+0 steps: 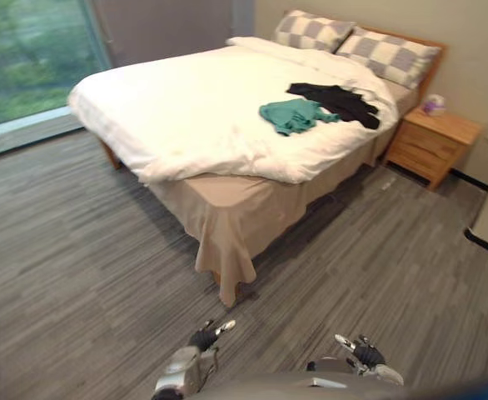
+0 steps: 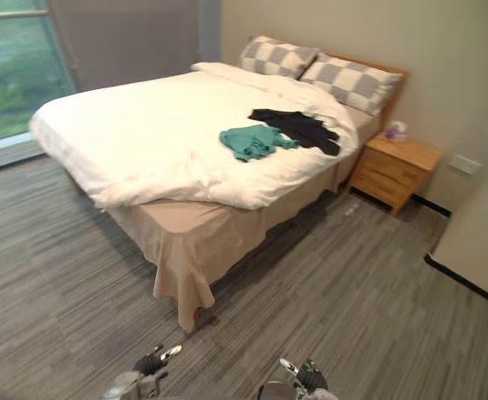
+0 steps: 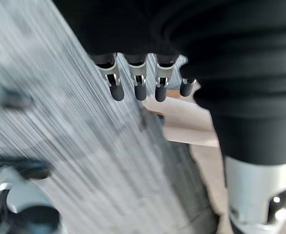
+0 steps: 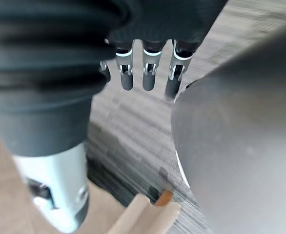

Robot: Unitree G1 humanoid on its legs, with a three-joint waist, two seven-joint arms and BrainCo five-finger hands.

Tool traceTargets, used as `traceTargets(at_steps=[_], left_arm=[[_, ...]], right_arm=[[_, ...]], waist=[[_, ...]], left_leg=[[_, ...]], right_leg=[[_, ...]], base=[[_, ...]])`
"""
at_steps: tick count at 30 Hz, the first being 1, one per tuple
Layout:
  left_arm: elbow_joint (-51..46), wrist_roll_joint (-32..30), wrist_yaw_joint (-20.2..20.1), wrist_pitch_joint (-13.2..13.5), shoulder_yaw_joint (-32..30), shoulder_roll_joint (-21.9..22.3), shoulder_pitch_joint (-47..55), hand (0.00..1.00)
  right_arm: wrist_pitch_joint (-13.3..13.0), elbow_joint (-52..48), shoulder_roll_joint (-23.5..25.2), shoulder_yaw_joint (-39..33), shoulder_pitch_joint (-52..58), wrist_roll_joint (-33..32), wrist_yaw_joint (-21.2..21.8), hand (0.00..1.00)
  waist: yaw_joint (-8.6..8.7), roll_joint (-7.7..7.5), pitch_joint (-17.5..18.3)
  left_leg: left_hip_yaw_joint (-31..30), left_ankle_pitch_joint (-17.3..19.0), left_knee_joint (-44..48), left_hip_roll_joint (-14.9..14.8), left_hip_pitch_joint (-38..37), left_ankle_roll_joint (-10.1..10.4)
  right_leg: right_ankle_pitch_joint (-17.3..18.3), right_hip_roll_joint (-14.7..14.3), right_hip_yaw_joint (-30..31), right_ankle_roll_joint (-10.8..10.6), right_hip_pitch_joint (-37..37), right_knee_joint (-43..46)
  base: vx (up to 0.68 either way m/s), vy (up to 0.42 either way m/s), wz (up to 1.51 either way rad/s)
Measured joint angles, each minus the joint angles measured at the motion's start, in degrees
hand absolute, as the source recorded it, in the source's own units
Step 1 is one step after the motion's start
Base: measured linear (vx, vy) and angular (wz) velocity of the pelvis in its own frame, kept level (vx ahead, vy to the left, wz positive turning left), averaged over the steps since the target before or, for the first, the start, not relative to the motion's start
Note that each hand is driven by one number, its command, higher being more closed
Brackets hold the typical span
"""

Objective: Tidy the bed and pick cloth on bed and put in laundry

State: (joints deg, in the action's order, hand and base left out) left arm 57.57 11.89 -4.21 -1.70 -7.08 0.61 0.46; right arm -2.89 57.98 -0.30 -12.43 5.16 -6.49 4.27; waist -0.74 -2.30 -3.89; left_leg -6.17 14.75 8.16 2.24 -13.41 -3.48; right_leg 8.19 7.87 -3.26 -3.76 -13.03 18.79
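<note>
Floor (image 1: 77,250) of grey planks runs all round the bed (image 1: 169,100). A white blanket (image 1: 227,154) covers the bed. It hangs crooked at the near corner, where a tan sheet (image 1: 227,217) shows under it. Two checked pillows (image 1: 311,32) lean at the head.

A wooden nightstand (image 1: 431,142) stands just beside the bed. Its drawers are shut, so nobody can tell what is in them. A small purple thing (image 1: 433,103) sits on top of it.

A black cloth (image 1: 340,102) and a green cloth (image 1: 290,115) lie on the blanket near the pillows, and they touch each other.

The left hand (image 3: 138,83) and the right hand (image 4: 150,73) hang low over the floor, well apart from the bed. Their fingers are straight and loose, and they hold nothing.

Things could go wrong from here. The cloths are far from the hands, so the robot has to walk round the bed. It might bump the near corner or the nightstand. A hand that digs too deep could pinch the blanket with the cloth and pull it messier. Lifting one cloth could also drag the other onto the floor, because they touch.
</note>
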Motion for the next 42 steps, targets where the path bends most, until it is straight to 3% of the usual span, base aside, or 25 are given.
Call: traceTargets(at_steps=[1, 2, 3, 5, 7, 8, 9, 10, 12, 14, 16, 17, 18, 19, 20, 21, 23, 27, 31, 35, 39, 42], left_arm=[[0.0, 0.0, 0.1, 0.1, -0.5, 0.3, 0.1, 0.0], [0.0, 0.0, 0.6, 0.7, -2.4, 0.6, 0.3, 0.0], [0.1, 0.0, 0.7, 1.5, -3.3, 1.5, 0.4, 0.0], [0.7, -0.1, 0.8, 2.4, -3.8, 2.3, 0.9, 0.0], [0.4, -0.2, 1.2, 3.2, -4.9, 2.5, 1.0, 0.0], [0.3, -0.2, 1.7, 3.6, -5.7, 2.6, 0.8, 0.0], [-0.2, -0.2, 2.0, 3.9, -7.0, 2.8, 0.7, 0.0], [-0.7, -0.2, 2.1, 4.6, -7.9, 2.7, 0.8, 0.0], [-1.8, -1.5, 2.2, 5.0, -8.9, 2.8, 1.3, 0.0], [-2.6, -2.6, 2.1, 5.9, -9.0, 2.8, 2.0, 0.0], [-2.8, -2.7, 2.1, 6.2, -9.5, 3.0, 2.1, 0.0], [-2.7, -3.3, 2.1, 6.4, -9.9, 3.1, 2.1, 0.0], [-2.5, -3.8, 2.1, 6.6, -10.7, 3.5, 2.1, 0.0], [-2.2, -4.0, 2.1, 6.7, -11.1, 3.6, 2.0, 0.0], [-2.1, -4.2, 2.1, 6.8, -11.7, 2.5, 2.1, 0.0], [-2.0, -4.2, 2.1, 6.8, -11.8, 1.8, 2.3, 0.0], [-1.4, -4.2, 2.0, 6.4, -11.7, 1.3, 2.4, 0.0], [-0.2, -2.6, 2.2, 4.8, -11.0, 0.8, 2.3, 0.0], [0.6, 7.3, 4.9, 4.2, -11.1, -0.1, 2.6, 0.0], [2.3, 14.5, 9.3, 4.6, -14.2, -0.8, 2.0, 0.0], [-0.1, 17.8, 12.0, 6.4, -18.9, -6.2, 1.5, 0.0], [-8.8, 20.9, 12.2, 9.2, -22.1, -12.7, -0.3, 0.0]], right_arm=[[0.0, 0.1, -0.1, 1.3, -0.1, 0.0, 0.1, 0.0], [0.0, 0.5, -0.9, 3.9, -0.4, 0.1, 0.3, 0.0], [0.0, 0.6, -2.7, 6.3, -1.2, 0.6, 0.5, 0.0], [0.0, 1.3, -3.5, 7.9, -2.5, 1.2, 0.9, 0.0], [0.0, 2.1, -3.8, 8.4, -3.0, 1.5, 1.2, 0.0], [0.2, 2.2, -3.8, 8.4, -2.9, 2.4, 1.4, 0.0], [0.3, 2.0, -3.8, 8.4, -2.8, 2.9, 1.4, 0.0], [0.9, 1.7, -4.1, 8.4, -2.6, 3.5, 1.5, 0.0], [1.7, 1.9, -4.1, 8.4, -2.6, 4.7, 1.6, 0.0], [2.5, 1.7, -3.8, 8.4, -2.5, 5.7, 1.7, 0.0], [2.6, 1.5, -3.7, 8.4, -2.6, 6.8, 1.8, 0.0], [2.7, 1.5, -3.8, 8.4, -2.6, 6.8, 1.8, 0.0], [2.9, 1.7, -4.0, 8.3, -2.6, 6.8, 1.8, 0.0], [3.1, 1.9, -3.7, 8.4, -2.7, 6.8, 1.8, 0.0], [3.2, 2.0, -2.8, 8.4, -2.5, 6.8, 1.8, 0.0], [3.1, 2.2, -2.1, 8.4, -1.9, 6.7, 1.6, 0.0], [3.1, 2.6, -1.6, 8.5, -1.9, 6.3, 1.4, 0.0], [2.4, 2.5, -0.8, 8.2, -1.5, 4.5, 1.3, 0.0], [2.5, 2.6, -0.9, 7.5, -1.6, 4.5, 1.5, 0.0], [2.7, 2.7, -2.5, 5.3, -1.9, 3.3, 2.6, 0.0], [4.0, 2.6, -2.6, 1.4, -1.2, 2.2, 4.4, 0.0], [5.7, 2.6, -2.4, -3.2, -0.7, 1.3, 5.6, 0.0]], waist=[[-0.02, -0.36, -0.2], [-0.04, -0.47, -1.1], [-0.16, 1.49, -1.4], [0.11, 2.84, -1.7], [0.01, 2.93, -2.0], [0.0, 2.94, -2.2], [-0.1, 3.08, -2.5], [-0.3, 3.16, -2.8], [-0.4, 3.23, -3.0], [-0.64, 3.13, -2.9], [-1.03, 3.11, -2.8], [-1.29, 3.21, -2.7], [-1.67, 3.83, -2.4], [-1.93, 3.53, -2.1], [-1.69, 1.26, -1.6], [-1.8, 0.59, -1.4], [-1.7, -0.15, -0.7], [-1.1, 0.15, -0.1], [-0.47, 0.29, 0.1], [-0.2, 1.86, -0.3], [-0.33, 2.61, 0.1], [-0.58, 2.63, 0.4]], left_leg=[[-0.6, 1.1, 1.1, -0.1, 0.0, 0.6], [-1.1, 3.7, 3.1, -1.1, -0.7, 1.9], [-0.3, 4.9, 3.3, -4.3, -1.9, 3.2], [0.6, 4.4, 4.2, -6.0, -2.2, 4.4], [0.8, 3.1, 12.0, -7.3, 0.5, 6.2], [0.7, 2.1, 20.9, -7.7, 4.9, 7.1], [0.9, -1.2, 30.3, -8.6, 9.4, 8.2], [2.8, -2.6, 42.2, -11.4, 15.3, 9.5], [7.6, -1.7, 44.5, -14.2, 17.8, 9.1], [13.3, -0.6, 37.7, -15.8, 18.7, 8.2], [16.8, -0.9, 24.6, -15.8, 17.8, 8.3], [16.9, -3.8, 15.4, -15.4, 16.9, 8.1], [16.7, -7.7, 8.1, -14.7, 15.8, 9.2], [16.8, -8.0, 6.6, -14.3, 14.7, 9.5], [17.2, -9.9, 2.5, -12.3, 13.3, 8.7], [17.8, -10.2, 0.6, -11.3, 12.2, 8.7], [18.2, -10.6, -1.0, -9.9, 11.1, 8.1], [18.2, -13.4, -7.3, -8.0, 8.2, 7.6], [18.2, -16.5, -12.7, -7.6, 6.3, 7.8], [17.9, -18.0, -14.1, -7.1, 6.2, 7.6], [16.3, -18.1, -14.2, -7.1, 7.1, 7.6], [16.4, -18.2, -14.2, -7.1, 8.7, 7.4]], right_leg=[[-1.2, 0.1, 0.9, -0.1, 0.7, -3.2], [-8.2, -0.2, 0.1, -0.8, 2.2, -3.8], [-5.2, -2.4, -2.2, 0.8, 2.7, -1.2], [-2.1, -3.2, -3.7, 2.0, 2.7, 1.6], [0.6, -3.7, -6.2, 3.1, 4.7, 2.3], [1.4, -3.9, -7.9, 3.4, 6.5, 1.7], [2.2, -4.3, -9.3, 3.9, 8.7, 0.8], [2.7, -5.2, -11.6, 4.4, 12.9, -1.9], [2.4, -5.2, -14.1, 4.8, 17.3, -4.5], [2.2, -4.8, -15.2, 4.4, 20.8, -8.1], [1.9, -4.3, -15.5, 3.9, 21.7, -9.9], [1.8, -4.3, -15.5, 3.5, 21.4, -10.0], [2.0, -4.6, -15.0, 2.7, 21.3, -10.1], [2.0, -4.3, -14.9, 2.5, 21.2, -10.2], [1.6, -2.7, -15.0, 1.6, 21.1, -10.8], [1.6, -1.7, -15.0, 1.2, 21.3, -11.0], [1.6, -0.4, -15.0, 0.8, 21.7, -11.0], [1.2, 0.8, -15.0, 0.1, 21.9, -11.0], [1.2, 0.4, -15.0, 0.0, 21.7, -12.1], [1.2, 0.3, -16.0, -0.1, 21.4, -12.7], [1.9, 0.3, -18.0, -0.5, 21.7, -12.7], [1.8, 0.5, -19.7, -0.6, 21.7, -13.3]], base=[[0.37, -0.356, 0.66], [0.36, -0.38, 0.44], [0.43, -0.448, 0.41], [0.31, -0.314, 0.39], [0.3, -0.3, 0.58], [0.28, -0.317, 0.68], [0.33, -0.346, 0.77], [0.28, -0.258, 0.64], [0.3, -0.193, 0.55], [0.27, -0.111, 0.32], [0.21, 0.03, 0.08], [0.22, 0.088, -0.02], [0.33, 0.146, -0.02], [0.23, 0.109, 0.08], [0.26, 0.147, 0.12], [0.17, 0.113, 0.12], [0.15, 0.113, 0.03], [0.06, 0.056, 0.06], [-0.04, -0.026, -0.01], [-0.14, -0.019, 0.04], [-0.11, 0.001, 0.28], [-0.04, 0.009, 0.4]])
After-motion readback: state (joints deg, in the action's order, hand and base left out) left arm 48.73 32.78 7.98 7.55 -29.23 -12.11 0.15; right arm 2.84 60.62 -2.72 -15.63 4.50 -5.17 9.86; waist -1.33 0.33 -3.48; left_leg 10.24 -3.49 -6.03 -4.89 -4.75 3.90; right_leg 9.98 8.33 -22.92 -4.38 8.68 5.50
